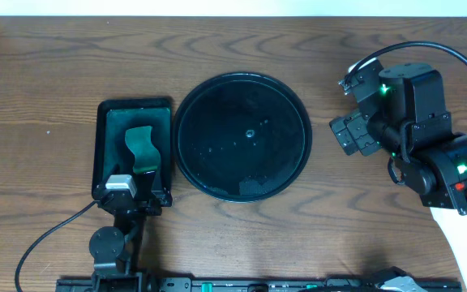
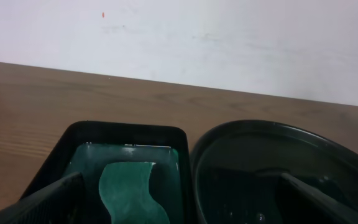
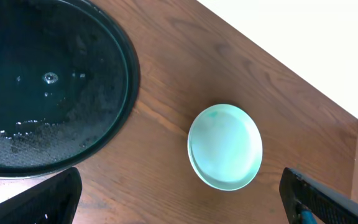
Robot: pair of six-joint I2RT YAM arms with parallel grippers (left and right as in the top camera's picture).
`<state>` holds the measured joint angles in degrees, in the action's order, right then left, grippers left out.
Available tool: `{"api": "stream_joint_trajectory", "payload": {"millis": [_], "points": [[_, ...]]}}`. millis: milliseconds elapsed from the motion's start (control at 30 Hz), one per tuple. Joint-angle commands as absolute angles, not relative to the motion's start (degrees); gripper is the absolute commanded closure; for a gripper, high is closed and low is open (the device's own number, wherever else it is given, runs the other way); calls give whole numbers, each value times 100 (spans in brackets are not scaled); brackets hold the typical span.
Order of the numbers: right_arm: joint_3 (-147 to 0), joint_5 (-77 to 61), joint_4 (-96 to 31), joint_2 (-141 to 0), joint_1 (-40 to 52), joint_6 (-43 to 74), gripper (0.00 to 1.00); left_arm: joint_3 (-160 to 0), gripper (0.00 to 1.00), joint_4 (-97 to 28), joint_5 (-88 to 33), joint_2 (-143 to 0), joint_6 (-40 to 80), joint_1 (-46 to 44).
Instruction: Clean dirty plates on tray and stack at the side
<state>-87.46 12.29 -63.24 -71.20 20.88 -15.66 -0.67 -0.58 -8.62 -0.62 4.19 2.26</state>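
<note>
Your right gripper, fingers spread wide, hangs over the turquoise plate, which lies between them just off the tray.

- The overhead view looks straight down on the wooden table from well above. The black tray sits at the centre of the frame and the green tray at left of centre.
- The left wrist view sits low and close, near table height, and faces level across the wood toward a white wall. The green tray fills the lower left of the frame and the black tray the lower right.
- The right wrist view looks steeply down from nearer than the overhead, with the black tray at upper left and a turquoise plate right of centre.
- All three views share the black tray. The overhead and left wrist views also share the green tray.
</note>
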Motion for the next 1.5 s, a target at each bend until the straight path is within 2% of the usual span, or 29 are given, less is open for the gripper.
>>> {"api": "stream_joint_trajectory", "payload": {"millis": [0,1133,1467], "points": [[-8807,1260,-6326,-7113,2143,-1592,1,-23,4,-336,-899,-23,322,268],[-8807,1192,-6248,-7113,2143,-1584,1,-23,3,-336,-899,-23,322,268],[-8414,1000,-5159,-6589,1798,637,1,-23,3,-336,-899,-23,322,268]]}}
